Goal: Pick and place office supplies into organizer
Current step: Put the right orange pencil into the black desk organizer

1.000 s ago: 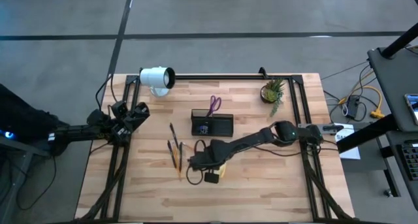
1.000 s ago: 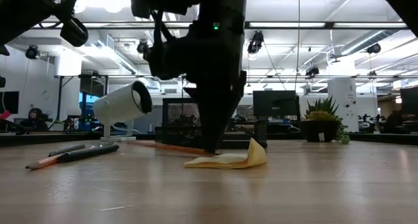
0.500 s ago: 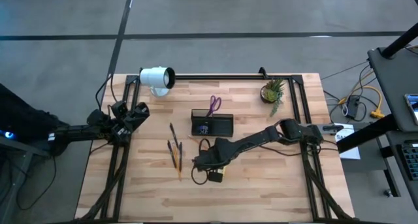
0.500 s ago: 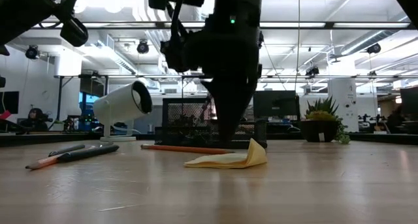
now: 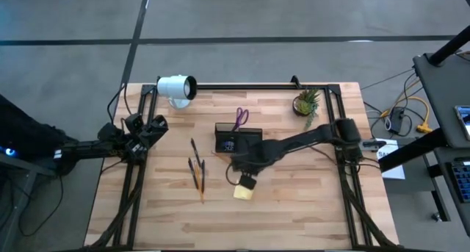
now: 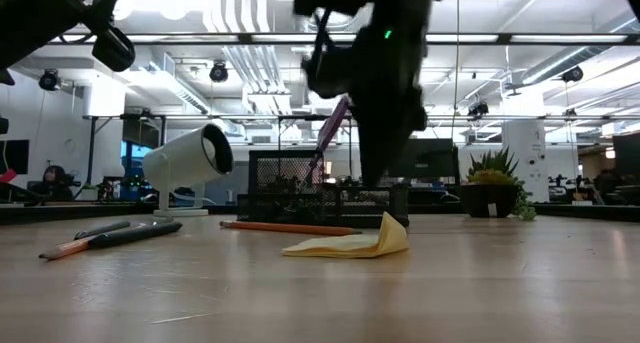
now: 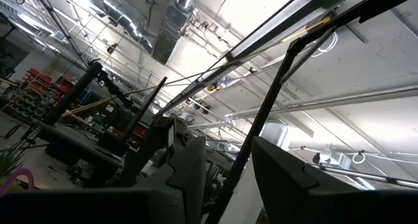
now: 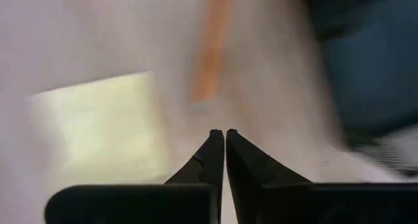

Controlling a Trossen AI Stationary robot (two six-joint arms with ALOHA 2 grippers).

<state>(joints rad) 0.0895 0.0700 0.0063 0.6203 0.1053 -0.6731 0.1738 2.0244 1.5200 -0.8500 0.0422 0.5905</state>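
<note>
The organizer (image 5: 239, 140) sits near the middle of the bench (image 5: 294, 215), and the purple-handled scissors (image 5: 241, 119) already stand in it at its far side, their handles sticking up above the rim in the low view. A small blue-and-white item appears to be stowed there too.

The rest is still out on the wood. A small cluster of pencils (image 5: 197, 171) lies to the left of the organizer, well apart from it. One orange pencil (image 6: 290, 227) lies just in front of the organizer. The yellow sticky-note pad (image 5: 244, 192) rests flat near it, one corner curled up.

The right pincer (image 5: 248, 180) hangs just above the bench between the organizer and the pad, fingers pressed together and holding nothing; its wrist view shows the closed tips over bare wood, with the pad and the orange pencil just beyond. The left pincer (image 5: 150, 131) waits at the left edge of the bench, fingers apart and empty.

By this showing the job is early: two items in, the pencils and the pad still to go.
</note>
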